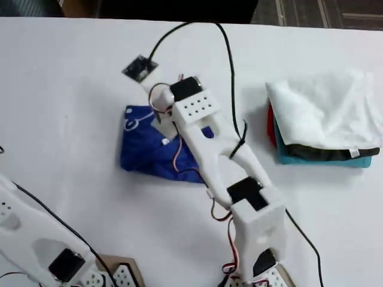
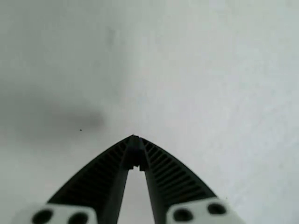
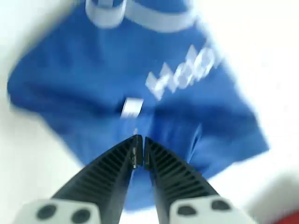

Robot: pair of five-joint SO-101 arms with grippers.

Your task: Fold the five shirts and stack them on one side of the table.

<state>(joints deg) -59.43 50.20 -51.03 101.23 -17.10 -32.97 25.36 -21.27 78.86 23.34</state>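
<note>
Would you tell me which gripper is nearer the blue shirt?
Right. The right gripper is over the blue shirt; the left gripper is over bare table, apart from it.

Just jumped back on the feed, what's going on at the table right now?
The right gripper is over the blue shirt, which lies folded mid-table. Its jaws are all but closed, and I can't tell whether they pinch any cloth. The left gripper is over bare table, jaws shut on nothing. Four shirts are stacked at one side: a white shirt on top, then a dark shirt, a teal shirt and a red shirt. The blue one is left to stack.
</note>
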